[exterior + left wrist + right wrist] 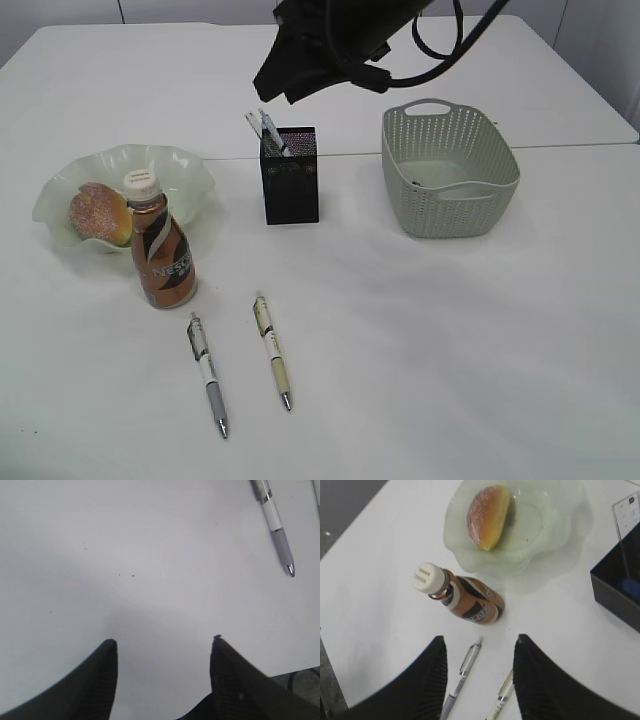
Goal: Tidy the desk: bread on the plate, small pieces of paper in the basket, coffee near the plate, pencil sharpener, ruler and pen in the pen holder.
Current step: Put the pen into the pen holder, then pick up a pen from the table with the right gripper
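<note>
Pens: two loose on tabletop (450, 350), grey pen (208, 374) left of beige pen (272, 352). Behind them coffee bottle (161, 246) upright, touching plate (190, 170) w/ bread (98, 212). Pen holder (290, 175) mid, basket (449, 172) right. Left claw (162, 642) and right claw (479, 645) both wide, holding nothing.

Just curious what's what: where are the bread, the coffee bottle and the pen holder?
Sugared round bread (98, 213), exterior view, top crust.
Brown coffee bottle (164, 260), exterior view, label.
Black square pen holder (291, 185), exterior view, front wall.

the coffee bottle (161, 256) wears a label reading "nesc…"; the print on its white cap is too small to read.
</note>
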{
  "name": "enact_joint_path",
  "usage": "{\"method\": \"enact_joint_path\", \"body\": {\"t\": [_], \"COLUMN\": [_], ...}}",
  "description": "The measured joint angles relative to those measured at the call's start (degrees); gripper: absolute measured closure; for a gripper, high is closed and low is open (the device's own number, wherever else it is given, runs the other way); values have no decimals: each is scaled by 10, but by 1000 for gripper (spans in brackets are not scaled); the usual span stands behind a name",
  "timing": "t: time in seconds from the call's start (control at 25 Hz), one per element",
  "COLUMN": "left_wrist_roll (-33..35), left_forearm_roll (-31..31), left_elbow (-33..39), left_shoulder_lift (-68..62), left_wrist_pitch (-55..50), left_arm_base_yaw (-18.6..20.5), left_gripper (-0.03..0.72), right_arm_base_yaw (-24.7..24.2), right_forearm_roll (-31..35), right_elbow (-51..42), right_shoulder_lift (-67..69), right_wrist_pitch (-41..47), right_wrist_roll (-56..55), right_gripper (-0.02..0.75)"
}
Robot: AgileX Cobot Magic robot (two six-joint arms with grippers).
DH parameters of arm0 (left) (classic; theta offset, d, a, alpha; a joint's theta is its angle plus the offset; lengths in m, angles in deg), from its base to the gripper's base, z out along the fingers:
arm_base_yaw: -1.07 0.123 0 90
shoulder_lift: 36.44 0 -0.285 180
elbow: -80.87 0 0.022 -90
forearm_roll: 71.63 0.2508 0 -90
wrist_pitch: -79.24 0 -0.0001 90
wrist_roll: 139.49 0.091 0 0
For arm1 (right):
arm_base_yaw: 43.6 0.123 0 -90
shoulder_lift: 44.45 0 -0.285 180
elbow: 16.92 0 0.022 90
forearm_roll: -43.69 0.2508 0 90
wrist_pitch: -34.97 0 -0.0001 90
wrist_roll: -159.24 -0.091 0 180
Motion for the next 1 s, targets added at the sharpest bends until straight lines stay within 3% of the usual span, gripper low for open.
{"method": "enact_joint_path", "body": {"t": [0.28, 0.64, 1.0], "left_wrist_roll": [0, 0, 0], "left_forearm_roll": [-3, -4, -4], "left_elbow": [0, 0, 0], "left_shoulder_lift": [0, 0, 0], "left_wrist_pitch": [1, 13, 19], "left_arm_base_yaw": [0, 0, 0], "left_gripper": [255, 255, 255], "right_arm_base_yaw": [76, 156, 162], "right_forearm_roll": [-174, -209, -225], "right_elbow": [-18, -177, -193], "right_shoulder_lift": [-32, -34, 36], "right_wrist_pitch": [8, 8, 1], "right_wrist_roll": [-199, -374, -407], "right_gripper": [415, 426, 458]}}
